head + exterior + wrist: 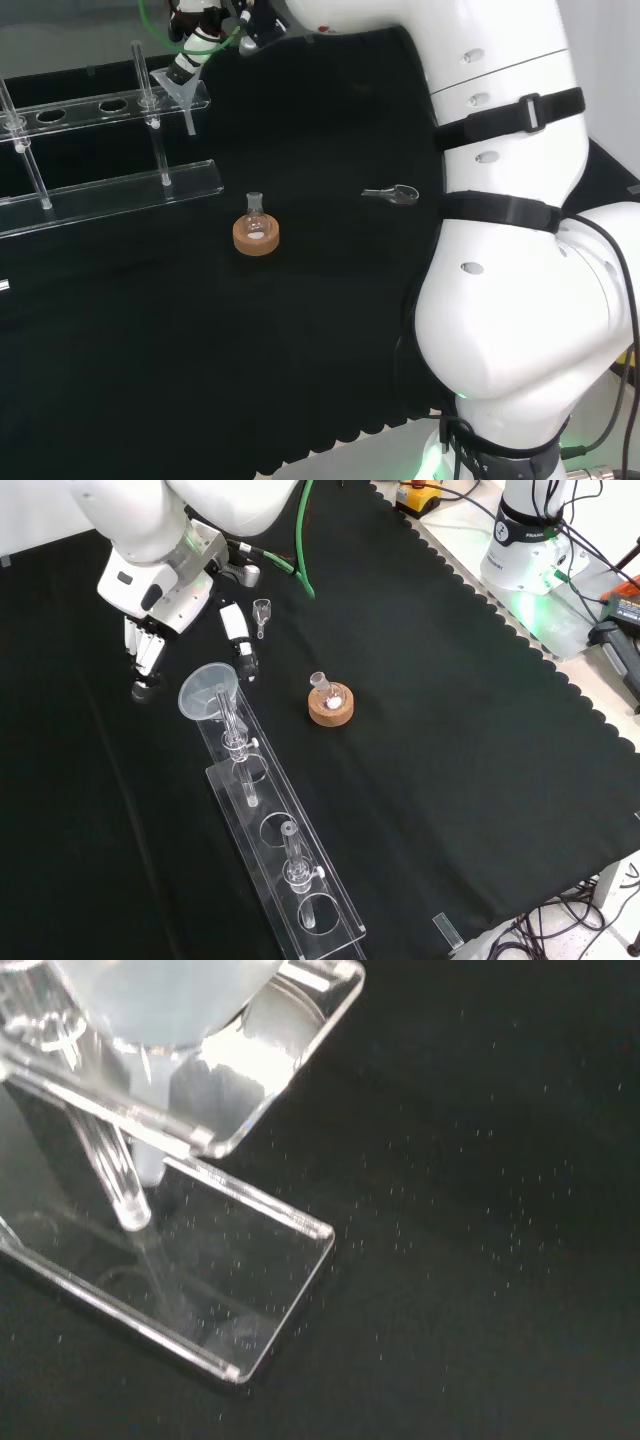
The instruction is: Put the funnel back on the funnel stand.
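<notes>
The clear funnel [208, 692] sits upright in the end hole of the clear acrylic funnel stand [268, 800]. In the wrist view its cone [160, 1000] rests on the top shelf and its stem [115, 1175] hangs through, ending above the base plate [250, 1290]. In the head view the funnel [180, 95] stands at the right end of the stand [110, 190], with the hand [195, 40] just above it. From the front, the hand [175, 595] hovers over the funnel, open, fingers [147, 665] to one side and thumb [240, 640] to the other, not gripping it.
A small round flask on a cork ring [330, 702] stands on the cloth beside the stand, also central in the head view [256, 232]. A small clear glass piece [262, 612] lies near the thumb. The arm's white links [510, 250] rise at the right.
</notes>
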